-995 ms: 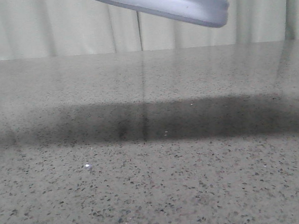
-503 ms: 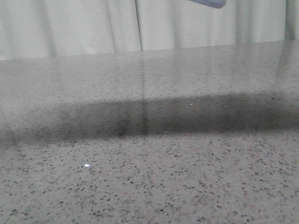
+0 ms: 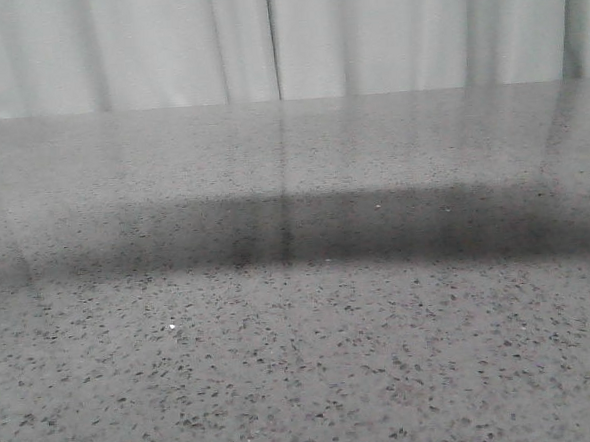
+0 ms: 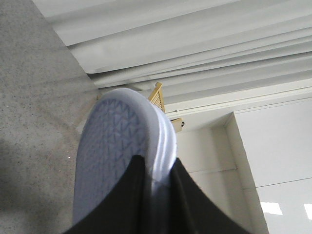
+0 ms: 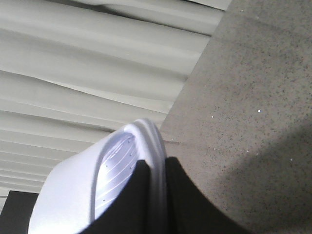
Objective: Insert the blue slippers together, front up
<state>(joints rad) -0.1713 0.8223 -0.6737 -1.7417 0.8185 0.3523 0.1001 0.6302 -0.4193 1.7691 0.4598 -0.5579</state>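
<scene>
Above the speckled grey stone table [image 3: 304, 361], both pale blue moulded rubber slippers are held up: left gripper [image 4: 153, 195] w/ jaws clamped on one slipper's [image 4: 114, 156] sole edge, zigzag tread showing; right gripper [image 5: 151, 195] clamped on the other's [image 5: 117, 165] ribbed-footbed rim. White curtain [image 3: 164, 49] behind.

A plain indoor test room: speckled grey table [image 3: 305, 381], pleated white curtain [image 3: 144, 50], panelled wall [image 4: 273, 161].

Soft, dim light; broad shadow band across the table [image 3: 305, 381]; mild blur.
</scene>
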